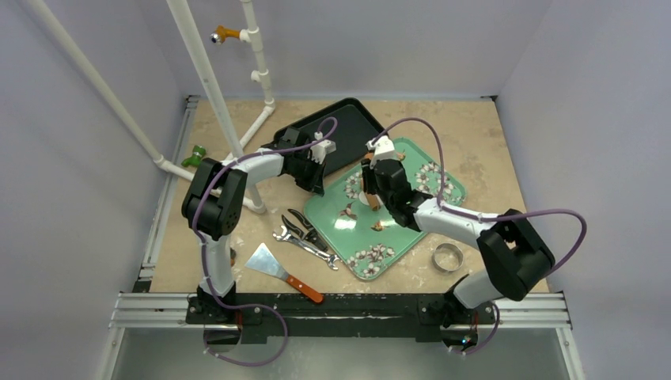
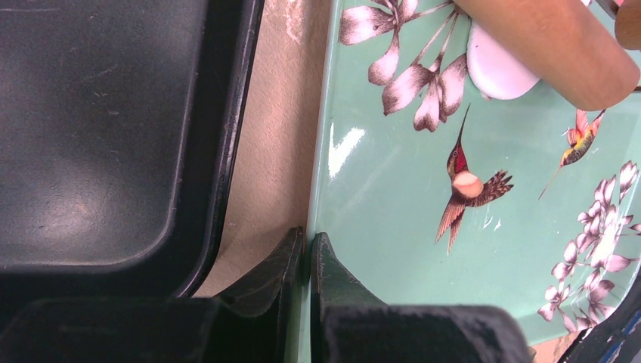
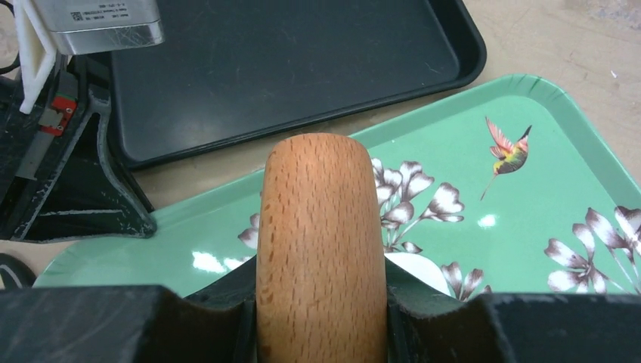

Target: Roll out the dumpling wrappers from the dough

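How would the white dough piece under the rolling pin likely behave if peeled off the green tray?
The dough piece looks thin and soft-edged, so it would probably flop and stretch. Pressed by the rolling pin onto the glossy green tray, it may well stick.

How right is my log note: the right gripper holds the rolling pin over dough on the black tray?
Wrong tray: the right gripper holds the rolling pin over dough on the green tray, as the left wrist view shows.
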